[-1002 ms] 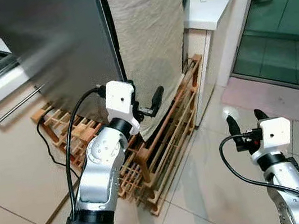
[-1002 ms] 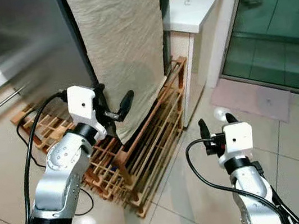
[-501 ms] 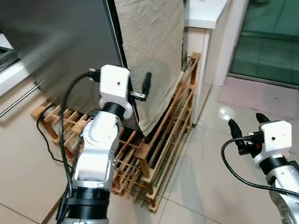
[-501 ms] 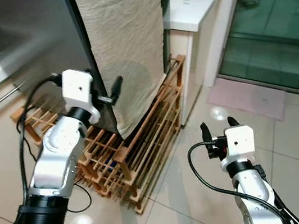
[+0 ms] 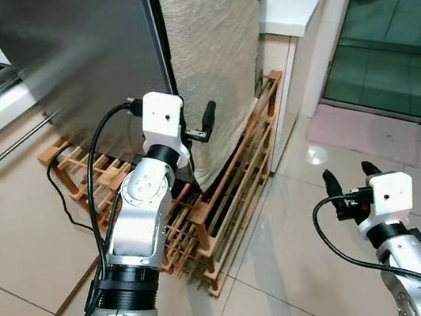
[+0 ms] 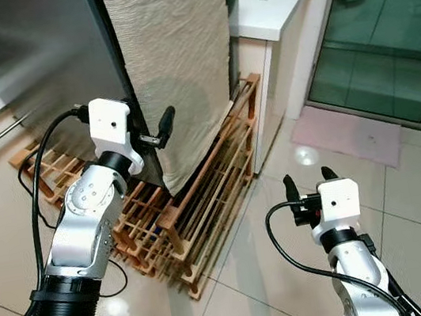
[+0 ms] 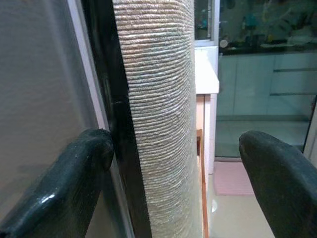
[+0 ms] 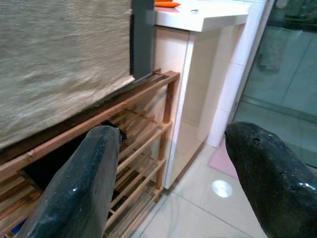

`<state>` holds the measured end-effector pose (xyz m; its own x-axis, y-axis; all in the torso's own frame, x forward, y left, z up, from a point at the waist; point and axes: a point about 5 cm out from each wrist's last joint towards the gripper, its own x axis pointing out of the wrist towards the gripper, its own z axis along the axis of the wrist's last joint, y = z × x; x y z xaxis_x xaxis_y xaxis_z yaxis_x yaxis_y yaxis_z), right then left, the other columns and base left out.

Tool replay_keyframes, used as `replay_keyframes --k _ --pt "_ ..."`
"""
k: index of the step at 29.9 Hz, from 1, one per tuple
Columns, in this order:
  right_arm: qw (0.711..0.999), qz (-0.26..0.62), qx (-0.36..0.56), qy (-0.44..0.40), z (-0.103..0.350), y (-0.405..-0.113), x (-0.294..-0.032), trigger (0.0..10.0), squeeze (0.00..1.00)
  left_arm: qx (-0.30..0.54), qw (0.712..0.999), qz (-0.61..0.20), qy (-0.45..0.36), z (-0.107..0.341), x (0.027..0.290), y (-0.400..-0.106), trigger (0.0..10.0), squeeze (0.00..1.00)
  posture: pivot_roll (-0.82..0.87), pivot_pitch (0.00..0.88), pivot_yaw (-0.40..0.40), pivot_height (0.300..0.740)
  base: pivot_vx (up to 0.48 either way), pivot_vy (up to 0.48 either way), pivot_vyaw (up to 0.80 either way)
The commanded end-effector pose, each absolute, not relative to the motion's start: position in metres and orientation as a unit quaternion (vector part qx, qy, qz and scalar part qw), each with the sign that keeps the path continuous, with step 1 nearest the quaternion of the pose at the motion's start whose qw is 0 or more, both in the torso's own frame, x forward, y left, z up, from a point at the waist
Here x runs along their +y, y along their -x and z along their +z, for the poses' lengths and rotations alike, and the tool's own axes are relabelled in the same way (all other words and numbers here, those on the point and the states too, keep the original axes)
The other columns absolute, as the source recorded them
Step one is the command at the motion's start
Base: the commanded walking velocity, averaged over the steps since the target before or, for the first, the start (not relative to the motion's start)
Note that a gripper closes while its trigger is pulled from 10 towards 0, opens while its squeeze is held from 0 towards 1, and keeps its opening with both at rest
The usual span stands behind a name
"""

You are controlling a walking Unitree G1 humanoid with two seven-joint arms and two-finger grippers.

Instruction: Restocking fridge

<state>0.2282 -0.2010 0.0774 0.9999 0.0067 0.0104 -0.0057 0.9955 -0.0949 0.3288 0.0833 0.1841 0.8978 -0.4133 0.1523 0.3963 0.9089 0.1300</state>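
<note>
My left tool (image 5: pixel 198 128), spread apart, straddled the fridge door (image 5: pixel 82 58) edge; stiff, heavy, slick steel. My right tool (image 5: pixel 351 177) hung spread apart

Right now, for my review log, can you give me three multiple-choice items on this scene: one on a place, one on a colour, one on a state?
1. Where is the left gripper?
A. at the fridge's corner, by the cloth
B. down on the floor
C. over the stove

2. What colour is the rack?
A. white
B. orange-brown
C. blue

3. How is the right gripper?
A. shut on a bottle
B. shut on the cloth
C. open and empty

Key: 1 A, its fingers straddle the dark edge beside the cloth; 2 B, wooden slats show that tone; 3 C, its fingers stand apart over the floor tiles.
</note>
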Motion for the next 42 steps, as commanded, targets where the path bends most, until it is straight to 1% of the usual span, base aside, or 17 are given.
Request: replay_keyframes --k 1,6,9,11,12,15,19,22,25,27,29,30,32,34,39,42 --pt "0.999 0.002 -0.006 0.046 0.08 -0.227 -0.202 10.0 0.22 -0.055 0.976 -0.205 -0.051 0.172 0.084 -0.333 10.0 0.0 -0.15 0.052 0.029 0.74 0.0 0.0 0.0" --pt "0.999 0.003 -0.004 0.046 0.079 -0.226 -0.201 10.0 0.22 -0.029 0.968 -0.245 -0.047 0.161 0.057 -0.332 10.0 0.0 -0.16 0.056 0.03 0.74 0.0 0.0 0.0" --pt "0.999 0.003 -0.003 0.046 0.079 -0.226 -0.201 10.0 0.22 -0.011 0.95 -0.31 -0.027 0.159 0.028 -0.323 10.0 0.0 -0.17 0.056 0.033 0.74 0.0 0.0 0.0" --pt "0.999 0.002 -0.003 0.046 0.079 -0.226 -0.201 10.0 0.22 -0.009 0.944 -0.33 -0.02 0.159 0.021 -0.32 10.0 0.0 -0.17 0.057 0.034 0.74 0.0 0.0 0.0" --pt "0.999 0.002 -0.003 0.045 0.079 -0.226 -0.2 10.0 0.22 -0.009 0.936 -0.352 -0.012 0.161 0.013 -0.318 10.0 0.0 -0.17 0.058 0.034 0.74 0.0 0.0 0.0" --pt "0.999 0.002 -0.003 0.045 0.08 -0.226 -0.199 10.0 0.23 -0.01 0.929 -0.37 -0.004 0.164 0.008 -0.316 10.0 0.0 -0.17 0.058 0.035 0.74 0.0 0.0 0.0" --pt "0.999 0.001 0.0 0.046 0.079 -0.225 -0.201 10.0 0.22 -0.021 0.907 -0.419 0.018 0.177 -0.007 -0.313 10.0 0.0 -0.17 0.061 0.039 0.74 0.0 0.0 0.0" --pt "0.999 0.0 0.004 0.047 0.077 -0.224 -0.202 10.0 0.22 -0.026 0.902 -0.43 0.027 0.183 -0.011 -0.313 10.0 0.0 -0.17 0.061 0.039 0.74 0.0 0.0 0.0" --pt "0.999 -0.004 0.012 0.05 0.073 -0.221 -0.206 10.0 0.23 -0.04 0.885 -0.463 0.035 0.194 -0.022 -0.31 10.0 0.0 -0.18 0.062 0.046 0.74 0.0 0.0 0.0" --pt "0.999 -0.004 0.012 0.051 0.073 -0.221 -0.207 10.0 0.23 -0.041 0.883 -0.467 0.037 0.196 -0.024 -0.309 10.0 0.0 -0.18 0.062 0.046 0.74 0.0 0.0 0.0" --pt "0.998 -0.006 0.02 0.052 0.067 -0.22 -0.208 10.0 0.23 -0.047 0.871 -0.486 0.051 0.204 -0.033 -0.306 10.0 0.0 -0.19 0.064 0.048 0.74 0.0 0.0 0.0" --pt "0.998 -0.006 0.02 0.052 0.067 -0.22 -0.208 10.0 0.23 -0.047 0.871 -0.486 0.051 0.204 -0.033 -0.306 10.0 0.0 -0.19 0.064 0.048 0.74 0.0 0.0 0.0" --pt "0.998 -0.006 0.031 0.054 0.059 -0.218 -0.209 10.0 0.23 -0.049 0.865 -0.496 0.053 0.206 -0.037 -0.304 10.0 0.0 -0.19 0.065 0.054 0.74 0.0 0.0 0.0" --pt "0.996 -0.013 0.064 0.063 0.041 -0.209 -0.217 10.0 0.23 -0.048 0.857 -0.51 0.059 0.208 -0.043 -0.301 10.0 0.0 -0.19 0.067 0.055 0.74 0.0 0.0 0.0" --pt "0.992 -0.018 0.104 0.072 0.022 -0.195 -0.225 10.0 0.22 -0.048 0.846 -0.526 0.066 0.212 -0.049 -0.297 10.0 0.0 -0.2 0.071 0.056 0.74 0.0 0.0 0.0" --pt "0.986 -0.023 0.145 0.074 0.004 -0.185 -0.23 10.0 0.23 -0.052 0.834 -0.543 0.082 0.221 -0.056 -0.293 10.0 0.0 -0.21 0.071 0.058 0.74 0.0 0.0 0.0"
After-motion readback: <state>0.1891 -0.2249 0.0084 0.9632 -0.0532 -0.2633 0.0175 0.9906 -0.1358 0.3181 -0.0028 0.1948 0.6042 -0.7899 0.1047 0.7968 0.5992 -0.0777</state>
